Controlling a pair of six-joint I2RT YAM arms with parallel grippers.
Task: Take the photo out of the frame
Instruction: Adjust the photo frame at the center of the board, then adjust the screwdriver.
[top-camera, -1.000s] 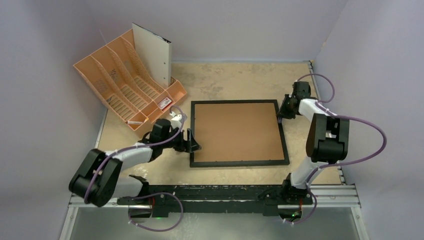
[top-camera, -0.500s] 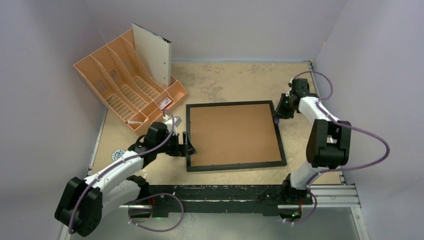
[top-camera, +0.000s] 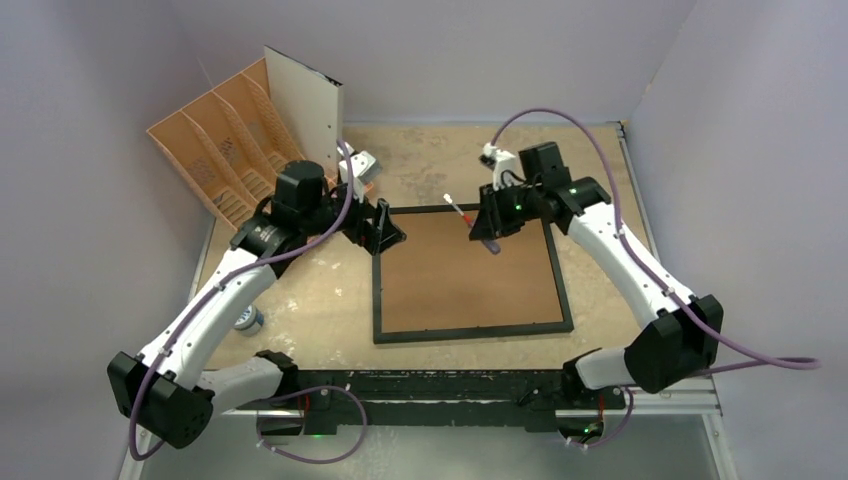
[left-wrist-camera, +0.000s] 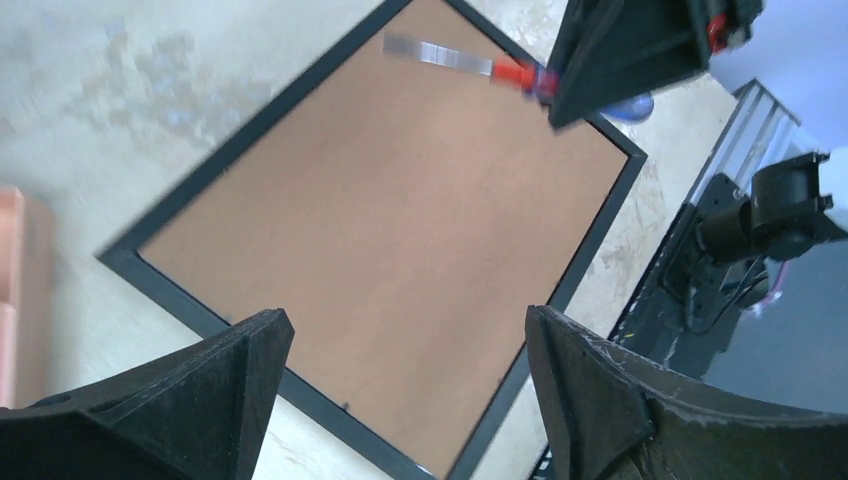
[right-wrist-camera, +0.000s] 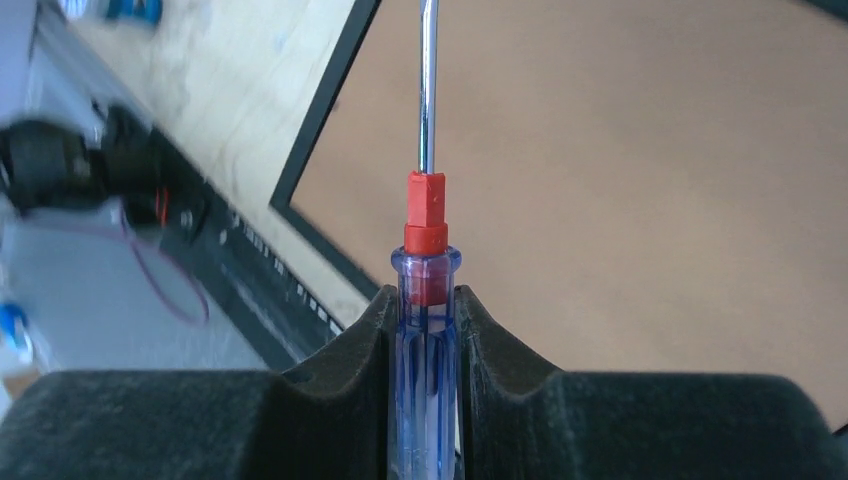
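The left pincer (left-wrist-camera: 408, 320) is held wide apart above the far-left corner of the frame (top-camera: 470, 329), gripping nothing; the frame is laid back-up on the tabletop (top-camera: 440, 160), the photo unseen, presumably beneath; the screwdriver (right-wrist-camera: 427, 215), clamped in the right pincer (right-wrist-camera: 427, 310), could slip and shove the unpinned frame.

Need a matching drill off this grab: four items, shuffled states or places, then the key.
Things:
1. frame
2. screwdriver
3. left pincer
4. white sheet

States:
A. standing in the orange organiser
B. open, holding nothing
C. flat on the table, brown back up
D. clamped in the right pincer

Pairs: 1-C, 2-D, 3-B, 4-A
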